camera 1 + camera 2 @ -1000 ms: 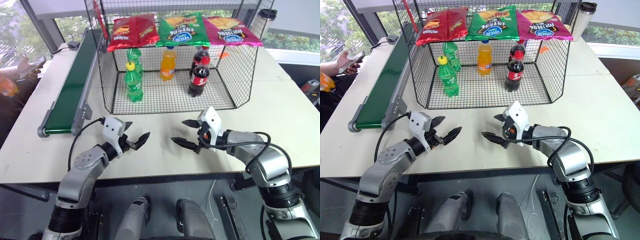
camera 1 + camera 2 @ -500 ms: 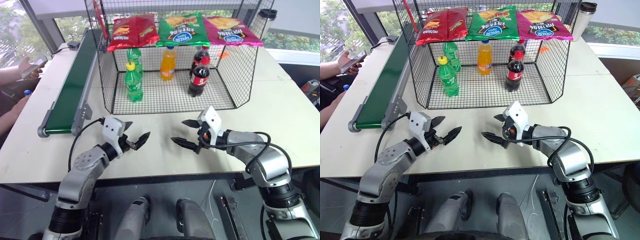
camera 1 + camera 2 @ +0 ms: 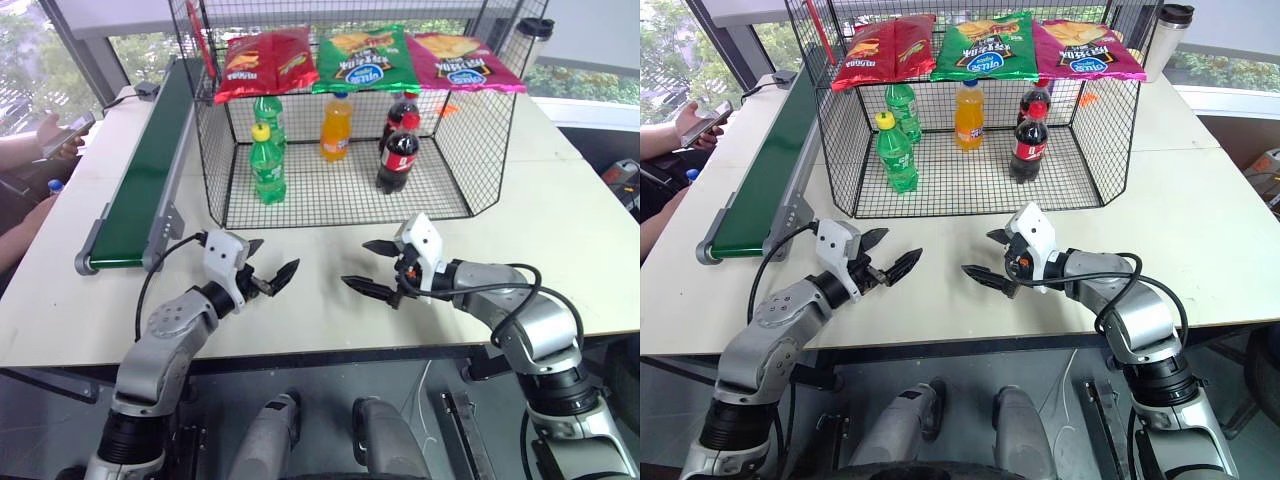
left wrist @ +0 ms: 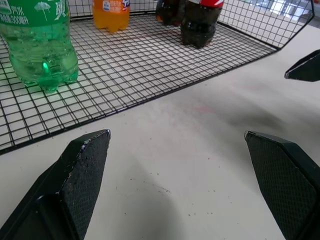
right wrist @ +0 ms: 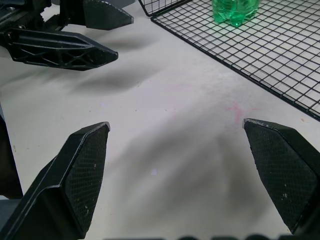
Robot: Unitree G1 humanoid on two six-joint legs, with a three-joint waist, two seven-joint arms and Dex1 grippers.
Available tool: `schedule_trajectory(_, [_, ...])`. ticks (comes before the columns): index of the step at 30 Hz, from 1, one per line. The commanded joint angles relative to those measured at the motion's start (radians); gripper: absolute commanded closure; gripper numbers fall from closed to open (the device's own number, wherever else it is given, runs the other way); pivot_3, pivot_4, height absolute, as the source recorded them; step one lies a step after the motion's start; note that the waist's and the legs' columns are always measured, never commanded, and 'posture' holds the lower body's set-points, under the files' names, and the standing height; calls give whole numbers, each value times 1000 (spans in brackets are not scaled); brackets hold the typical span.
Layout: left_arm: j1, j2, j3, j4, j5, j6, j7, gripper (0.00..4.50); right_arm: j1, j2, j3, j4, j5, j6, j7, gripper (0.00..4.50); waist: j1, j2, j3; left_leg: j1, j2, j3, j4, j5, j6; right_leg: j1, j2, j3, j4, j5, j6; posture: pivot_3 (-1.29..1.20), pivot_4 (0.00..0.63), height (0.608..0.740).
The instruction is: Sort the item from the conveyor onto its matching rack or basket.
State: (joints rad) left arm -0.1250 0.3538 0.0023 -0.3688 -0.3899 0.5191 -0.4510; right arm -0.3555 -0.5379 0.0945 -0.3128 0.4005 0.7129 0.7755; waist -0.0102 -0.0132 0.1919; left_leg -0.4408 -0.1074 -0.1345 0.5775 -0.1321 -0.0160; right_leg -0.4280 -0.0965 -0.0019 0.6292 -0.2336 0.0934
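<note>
You have a broad off-white counter (image 3: 560,230) in front of you. On its far middle sits the large black wire-mesh cage basket (image 3: 480,150), whose flat top shelf carries three crisp bags: red (image 3: 262,62), green (image 3: 362,58) and magenta (image 3: 463,60). Along the left side runs the long dark green conveyor belt with grey metal rails (image 3: 150,170), its roller end nearest you. Inside the basket the clear plastic orange soda bottle with a blue cap (image 3: 336,127) stands upright at the far middle, between two green soda bottles (image 3: 267,165) on its left and two dark cola bottles with red labels (image 3: 399,152) on its right. Your left tool (image 3: 268,276) and right tool (image 3: 372,268) hover over the near counter, facing each other, both released wide and grasping nothing. At the far left edge a person's hand (image 3: 55,133) holds a phone.
</note>
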Motion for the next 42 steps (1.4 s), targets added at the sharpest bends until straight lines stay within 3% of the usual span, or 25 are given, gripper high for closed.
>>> schedule_trajectory(1, [-5, 3, 21, -47, -5, -19, 3, 0, -22, 0, -4, -50, 21, -11, 7, 84, 0, 0, 0, 0, 0, 0, 0, 0, 0, 0, 0, 0, 0, 0, 0, 0, 150, 739])
schedule_trajectory(15, [18, 21, 120, -153, -58, 52, 69, 0, -64, 10, 22, -27, 34, -13, 37, 84, 0, 0, 0, 0, 0, 0, 0, 0, 0, 0, 0, 0, 0, 0, 0, 0, 150, 739])
schedule_trajectory(22, [47, 132, 371, -237, -186, 155, 82, 0, -151, 39, 37, -43, 89, 6, 82, 84, -4, 0, 0, 0, 1, 0, 0, 0, 0, -1, 1, 0, 0, 0, 1, 0, 150, 739])
schedule_trajectory(28, [95, 185, 495, -242, -237, 195, 99, 0, -213, 54, 55, -41, 104, -12, 109, 84, 1, 0, 0, 0, 0, 0, 0, 0, 0, 0, 0, 0, -1, 0, 0, 0, 150, 739])
schedule_trajectory(42, [181, 168, 680, -175, -271, 161, 172, 0, -265, 105, 71, -7, 92, -45, 100, 84, -2, 0, 0, -1, 1, 0, -1, 0, 0, -1, 0, 0, -1, 0, 0, 0, 150, 739])
